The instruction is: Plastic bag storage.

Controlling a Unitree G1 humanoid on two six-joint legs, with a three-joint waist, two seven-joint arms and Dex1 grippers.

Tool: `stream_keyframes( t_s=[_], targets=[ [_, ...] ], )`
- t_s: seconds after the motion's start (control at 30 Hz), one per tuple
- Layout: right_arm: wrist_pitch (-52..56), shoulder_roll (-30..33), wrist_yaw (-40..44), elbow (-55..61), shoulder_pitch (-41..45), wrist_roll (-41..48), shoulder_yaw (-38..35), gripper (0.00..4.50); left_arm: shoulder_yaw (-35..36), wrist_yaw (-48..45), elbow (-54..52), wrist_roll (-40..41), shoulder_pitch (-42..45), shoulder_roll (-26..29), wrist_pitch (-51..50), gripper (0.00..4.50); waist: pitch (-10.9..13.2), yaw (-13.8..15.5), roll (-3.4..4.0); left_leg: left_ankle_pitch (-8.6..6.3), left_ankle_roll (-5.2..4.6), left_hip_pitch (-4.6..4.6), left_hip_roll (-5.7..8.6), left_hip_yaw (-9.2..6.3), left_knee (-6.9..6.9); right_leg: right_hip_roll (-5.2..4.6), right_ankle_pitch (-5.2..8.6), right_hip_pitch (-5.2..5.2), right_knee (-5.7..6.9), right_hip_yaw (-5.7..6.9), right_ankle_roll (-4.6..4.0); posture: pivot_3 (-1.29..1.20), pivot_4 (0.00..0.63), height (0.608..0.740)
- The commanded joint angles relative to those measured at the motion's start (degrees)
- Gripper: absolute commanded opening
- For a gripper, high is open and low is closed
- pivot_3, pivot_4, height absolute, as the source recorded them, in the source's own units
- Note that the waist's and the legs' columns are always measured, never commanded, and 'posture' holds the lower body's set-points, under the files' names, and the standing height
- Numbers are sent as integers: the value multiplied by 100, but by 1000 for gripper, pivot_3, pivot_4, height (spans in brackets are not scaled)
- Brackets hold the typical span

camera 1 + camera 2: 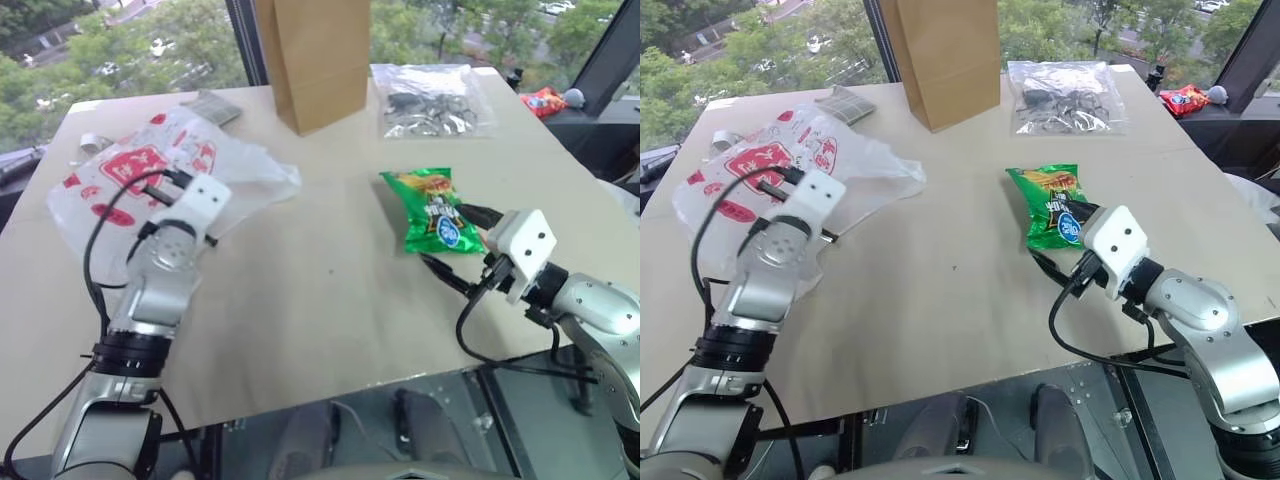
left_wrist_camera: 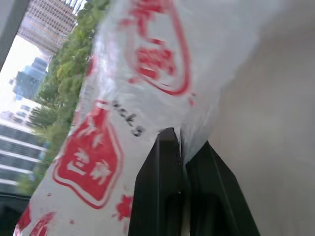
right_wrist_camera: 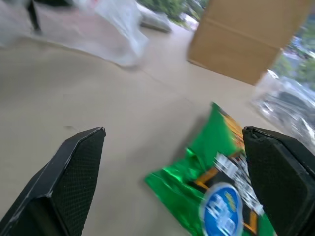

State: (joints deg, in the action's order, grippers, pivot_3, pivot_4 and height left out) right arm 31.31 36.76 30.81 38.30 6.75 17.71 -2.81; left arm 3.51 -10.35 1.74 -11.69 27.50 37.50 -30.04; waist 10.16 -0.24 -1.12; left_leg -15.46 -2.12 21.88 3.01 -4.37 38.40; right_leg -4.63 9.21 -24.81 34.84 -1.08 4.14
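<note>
My left gripper (image 2: pixel 183 142) is clamped on the plastic bag (image 1: pixel 130 165) at upper left, right gripper (image 3: pixel 172 157) spread wide.

left arm (image 1: pixel 150 300): shiny silver metal, round joints, black ring lower down | right arm (image 1: pixel 1200 320): same silver | wrists: white boxy block on each | cables: thin black wires loop beside both arms | left claw (image 2: pixel 183 147), right claw (image 3: pixel 172 147): black fingers, bumpy inside

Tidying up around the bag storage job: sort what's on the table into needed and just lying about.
Needed: plastic bag, pinched in the shut left pincer; green snack packet by the open right pincer.

Lying about: paper bag, clear bag of dark items.
</note>
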Motion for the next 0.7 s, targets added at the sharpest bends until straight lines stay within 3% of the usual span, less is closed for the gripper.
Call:
stream_keyframes(
  t_s=[0.03,0.3,0.53,0.7],
  targets=[
    [245,122,-219,-223,91,-324,8,4500,586,-362,-485,622,294,-92,-310,51,0,0,0,1,1,0,2,0,0,0,0,0,0,0,0,0,150,740],
    [1058,-294,-457,-861,744,-305,282,4500,1042,-1026,-1323,1944,980,-342,-2154,51,1,-54,-1,6,9,0,8,1,1,0,0,0,3,-1,0,0,150,740],
    [2480,-1246,-1583,-1491,2333,-1057,1234,4500,778,-766,-1669,2043,1314,-465,-3006,51,1,-107,0,16,27,-6,6,0,0,8,-1,-3,11,-8,-1,0,150,740],
    [2748,-1739,-2208,-2337,2858,-1716,1773,4500,687,-551,-1892,2025,1444,-605,-3431,51,1,-48,0,18,31,9,20,-11,0,2,-3,-13,10,-6,-4,0,150,740]
  ],
)
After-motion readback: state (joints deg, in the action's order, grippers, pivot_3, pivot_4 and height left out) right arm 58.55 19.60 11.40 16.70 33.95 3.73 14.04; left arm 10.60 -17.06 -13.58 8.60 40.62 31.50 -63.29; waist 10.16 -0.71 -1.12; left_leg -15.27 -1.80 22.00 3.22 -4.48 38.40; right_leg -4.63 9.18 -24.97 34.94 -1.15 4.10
